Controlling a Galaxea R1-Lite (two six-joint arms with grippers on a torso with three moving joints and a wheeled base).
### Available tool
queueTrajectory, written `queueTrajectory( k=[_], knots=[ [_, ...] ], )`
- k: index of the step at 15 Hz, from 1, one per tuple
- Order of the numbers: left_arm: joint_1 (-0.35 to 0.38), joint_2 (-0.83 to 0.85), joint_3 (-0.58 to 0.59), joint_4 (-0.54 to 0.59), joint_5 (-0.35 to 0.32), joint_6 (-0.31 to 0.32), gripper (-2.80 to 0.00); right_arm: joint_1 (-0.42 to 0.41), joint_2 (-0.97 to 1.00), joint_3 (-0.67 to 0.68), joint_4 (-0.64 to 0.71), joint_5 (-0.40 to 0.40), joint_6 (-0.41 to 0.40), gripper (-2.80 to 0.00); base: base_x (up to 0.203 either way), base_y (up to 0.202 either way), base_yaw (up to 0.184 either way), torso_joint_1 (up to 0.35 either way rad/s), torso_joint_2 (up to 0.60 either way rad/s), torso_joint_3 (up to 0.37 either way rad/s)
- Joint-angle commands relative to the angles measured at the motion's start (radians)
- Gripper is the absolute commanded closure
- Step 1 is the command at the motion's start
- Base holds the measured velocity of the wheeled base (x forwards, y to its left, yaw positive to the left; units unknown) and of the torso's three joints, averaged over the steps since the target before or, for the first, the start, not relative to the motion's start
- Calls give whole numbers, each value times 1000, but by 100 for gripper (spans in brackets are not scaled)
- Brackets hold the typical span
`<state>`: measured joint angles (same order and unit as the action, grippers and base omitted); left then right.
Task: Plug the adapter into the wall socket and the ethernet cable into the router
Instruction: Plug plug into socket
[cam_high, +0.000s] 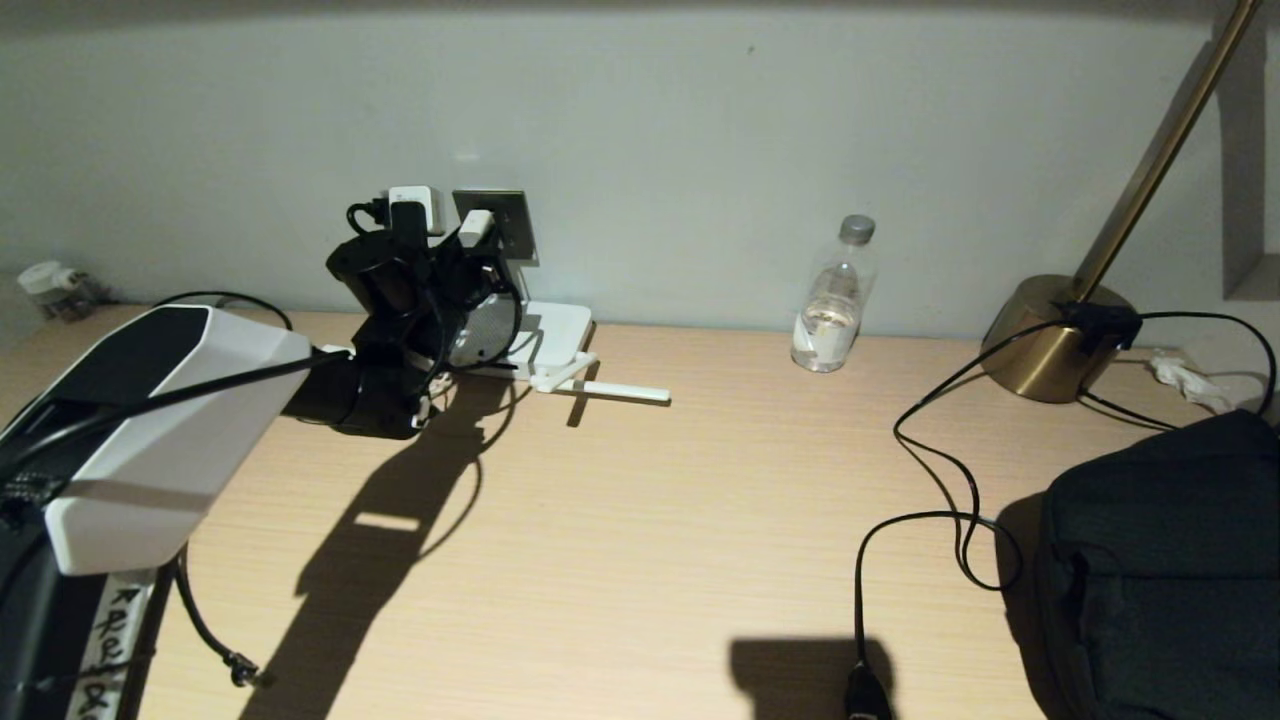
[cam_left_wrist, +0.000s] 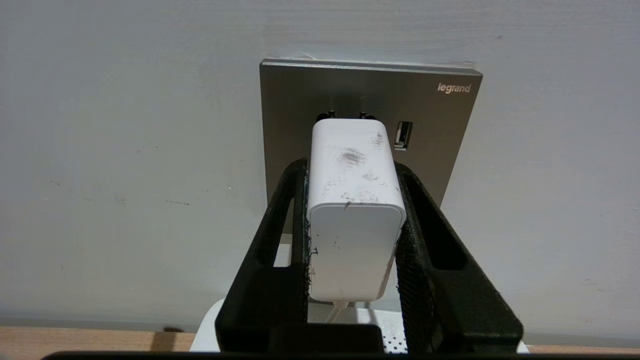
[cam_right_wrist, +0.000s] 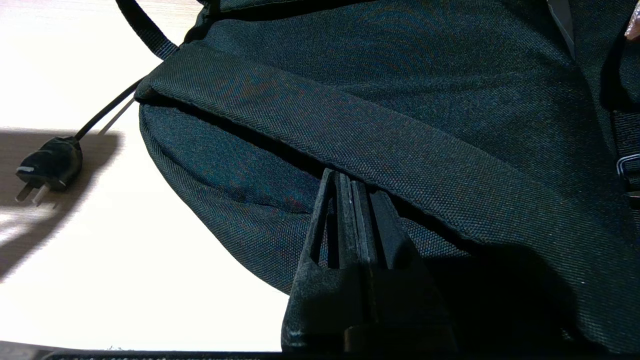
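Observation:
My left gripper (cam_left_wrist: 350, 167) is shut on the white adapter (cam_left_wrist: 355, 200), one finger on each side. The adapter's front end sits against the grey wall socket (cam_left_wrist: 370, 95), and its dark prongs barely show at the plate. In the head view the adapter (cam_high: 478, 228) meets the wall socket (cam_high: 505, 222) above the router (cam_high: 555, 335), whose white antennas lie forward on the table. A black cable ending in a small plug (cam_high: 243, 673), apparently the ethernet cable, lies at the front left beside my arm. My right gripper (cam_right_wrist: 350, 175) is shut and empty against a black bag.
The black bag (cam_high: 1170, 560) fills the right front corner. A brass lamp (cam_high: 1050, 335) stands behind it; its thin black cord runs forward to a two-prong plug (cam_right_wrist: 47, 167). A water bottle (cam_high: 835, 300) stands by the wall. A small jar (cam_high: 50, 285) is at far left.

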<state>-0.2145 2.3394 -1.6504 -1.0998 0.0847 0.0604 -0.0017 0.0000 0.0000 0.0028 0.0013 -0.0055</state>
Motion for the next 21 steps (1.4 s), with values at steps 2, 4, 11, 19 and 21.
queueTrajectory(
  k=[2, 4, 11, 19, 21],
  knots=[
    [-2, 1, -2, -6, 0, -1, 0, 0, 2, 0, 0, 1, -1, 0, 0, 0, 0, 0, 0, 0],
    [-2, 3, -2, -6, 0, 1, 0, 0, 2, 0, 0, 0, -1, 0, 0, 0, 0, 0, 0, 0],
    [-2, -13, -3, 10, -16, 1, 0, 0, 2, 0, 1, 0, -1, 0, 0, 0, 0, 0, 0, 0],
    [-2, -31, -2, 57, -37, 1, 0, 0, 2, 0, 0, 0, -1, 0, 0, 0, 0, 0, 0, 0],
    [-2, -33, -2, 61, -39, 1, 0, 0, 2, 0, 0, 0, -1, 0, 0, 0, 0, 0, 0, 0]
  ],
)
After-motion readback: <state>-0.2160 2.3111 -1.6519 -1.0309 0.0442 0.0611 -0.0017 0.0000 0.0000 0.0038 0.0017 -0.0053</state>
